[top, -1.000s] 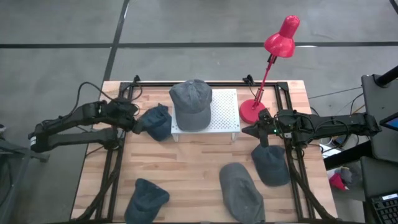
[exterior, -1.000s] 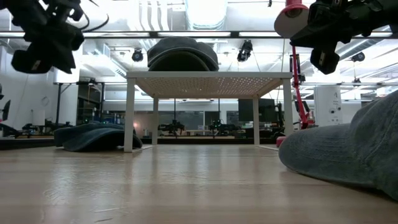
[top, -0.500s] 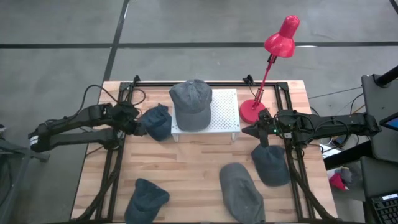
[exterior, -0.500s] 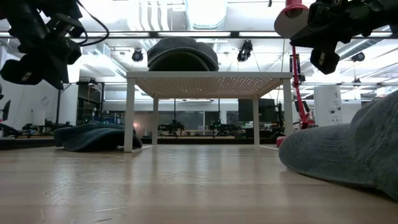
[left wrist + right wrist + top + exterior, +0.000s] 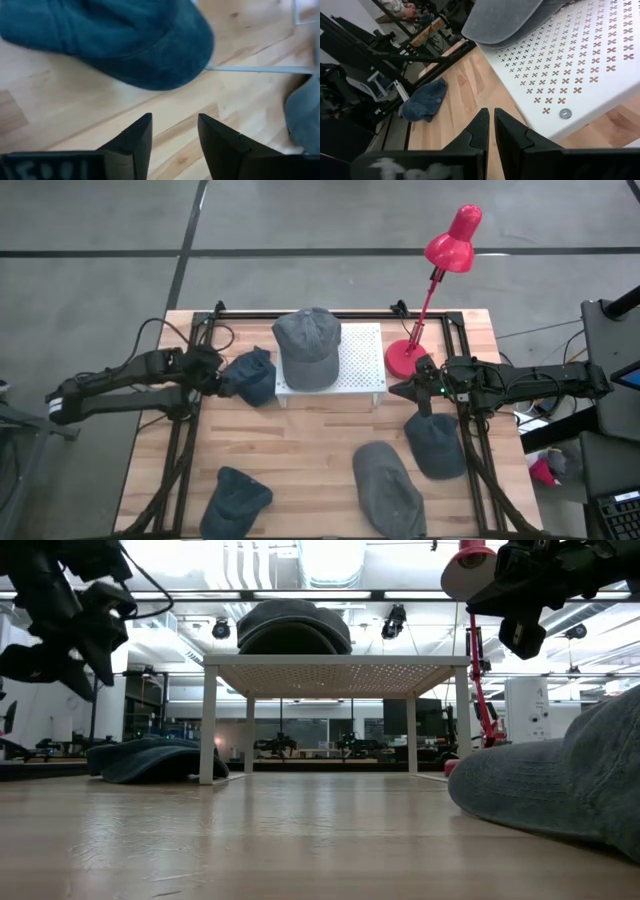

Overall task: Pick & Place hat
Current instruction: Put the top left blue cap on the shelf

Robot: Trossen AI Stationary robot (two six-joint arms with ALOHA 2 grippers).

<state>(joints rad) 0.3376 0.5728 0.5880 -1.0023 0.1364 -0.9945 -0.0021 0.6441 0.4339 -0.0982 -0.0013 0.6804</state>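
Observation:
A grey cap (image 5: pixel 305 345) rests crown-up on the white perforated stand (image 5: pixel 360 362). A dark blue cap (image 5: pixel 250 376) lies on the table just left of the stand; in the left wrist view the blue cap (image 5: pixel 115 40) shows beyond the fingers. My left gripper (image 5: pixel 217 377) is open and hovers above the table just left of that cap, tilted down toward it and touching nothing (image 5: pixel 172 127). My right gripper (image 5: pixel 402 390) is shut and hangs in the air by the stand's right end (image 5: pixel 491 117).
A red desk lamp (image 5: pixel 430 290) stands at the far right, its base (image 5: pixel 400 358) next to the stand. Three more caps lie near the front: blue (image 5: pixel 235 500), grey (image 5: pixel 388 485), dark blue (image 5: pixel 435 445). Bare wood shows mid-table (image 5: pixel 300 440).
My left gripper has sunk a little toward the table and turned slightly. The caps and the right arm have kept still.

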